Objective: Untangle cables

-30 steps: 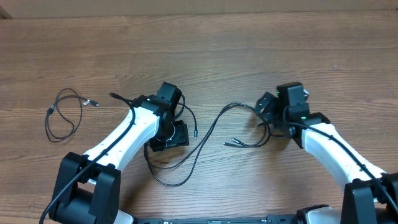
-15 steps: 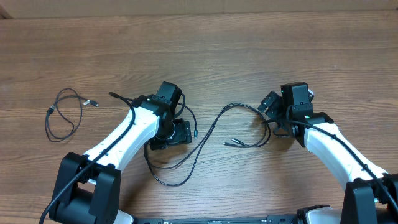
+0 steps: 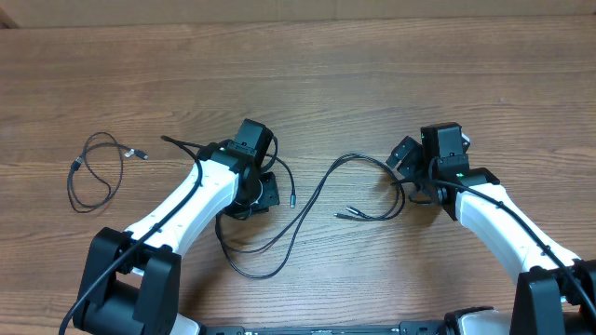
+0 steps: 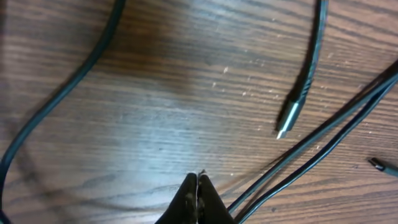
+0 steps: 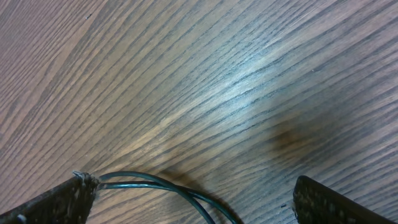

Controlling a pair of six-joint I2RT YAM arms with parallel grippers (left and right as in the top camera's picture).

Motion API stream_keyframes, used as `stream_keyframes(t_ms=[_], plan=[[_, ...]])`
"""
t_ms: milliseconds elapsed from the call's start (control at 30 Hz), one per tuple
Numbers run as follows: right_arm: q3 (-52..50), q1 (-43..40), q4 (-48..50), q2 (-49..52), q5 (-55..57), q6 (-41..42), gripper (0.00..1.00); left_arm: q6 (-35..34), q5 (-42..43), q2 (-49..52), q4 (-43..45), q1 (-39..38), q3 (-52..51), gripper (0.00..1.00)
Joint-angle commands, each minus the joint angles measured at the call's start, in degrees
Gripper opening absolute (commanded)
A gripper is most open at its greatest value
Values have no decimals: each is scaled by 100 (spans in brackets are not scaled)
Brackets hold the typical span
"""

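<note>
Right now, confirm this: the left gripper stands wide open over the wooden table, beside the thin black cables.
Wrong: the left gripper is shut, fingertips together, as the left wrist view shows; it is over the wooden table, beside the thin black cables.

The brown wood-grain tabletop (image 3: 372, 74) bears a looped cable (image 3: 74, 166) at its left, lying alone and well apart from the others, with its silvery plug tip (image 3: 140, 154) pointing right. Near the middle, a long cable (image 3: 317, 191) curves from the right side down into a loose loop at the near edge. Close up, a plug-tipped cord end (image 4: 289, 118) rests flat on the grain just beside two parallel cords (image 4: 311, 146). On the right, a pair of cords (image 5: 155, 182) lies together on the wood.
</note>
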Motion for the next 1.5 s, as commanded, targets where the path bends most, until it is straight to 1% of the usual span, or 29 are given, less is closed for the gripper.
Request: stream_keyframes(t_ms=[0, 33, 67, 133, 200, 300, 433, 567, 767, 833, 900, 933, 967, 1033, 1067, 1200, 1233, 1300, 1333, 1467], plan=[[-68, -15, 11, -28, 101, -15, 100, 114, -81, 11, -256, 302, 155, 26], [-68, -15, 11, -28, 101, -15, 100, 168, -177, 11, -334, 415, 160, 44], [-68, -15, 11, -28, 101, -15, 100, 164, -286, 11, -413, 520, 160, 54], [-68, -15, 11, -28, 101, -15, 100, 166, -507, 11, -608, 772, 157, 57], [-68, -15, 9, -28, 101, -15, 100, 203, -636, 11, -758, 1003, 157, 65], [-68, -15, 11, -28, 101, -15, 100, 424, -627, 11, -828, 1248, 153, 66], [-68, -15, 11, -28, 101, -15, 100, 599, -629, 11, -839, 1305, 127, 67], [-68, -15, 11, -28, 101, -15, 100, 590, -625, 11, -831, 1248, 72, 64], [-68, -15, 11, -28, 101, -15, 100, 586, -623, 11, -756, 1123, -258, 64], [-68, -15, 11, -28, 101, -15, 100, 586, -525, 11, -636, 1102, -435, 61], [-68, -15, 9, -28, 101, -15, 100, 588, -236, 11, -446, 1099, -656, 54], [-68, -15, 11, -28, 101, -15, 100, 590, -98, 11, -352, 1097, -745, 47], [-68, -15, 11, -28, 101, -15, 100, 590, 79, 11, -199, 1097, -863, 36], [-68, -15, 11, -28, 101, -15, 100, 590, 225, 11, 24, 1095, -986, 22], [-68, -15, 11, -28, 101, -15, 100, 590, 286, 11, 238, 1088, -1058, 17], [-68, -15, 11, -28, 101, -15, 100, 588, 310, 11, 881, 1078, -1115, 14], [-68, -15, 11, -28, 101, -15, 100, 588, 315, 11, 1084, 1078, -1115, 13], [-68, -15, 11, -28, 101, -15, 100, 586, 378, 11, 1585, 1078, -1115, 6], [-68, -15, 11, -28, 101, -15, 100, 568, 595, 11, 1932, 1078, -1115, 4], [-68, -15, 11, -28, 101, -15, 100, 256, 1309, 11, 2437, 1064, -1115, 4]])
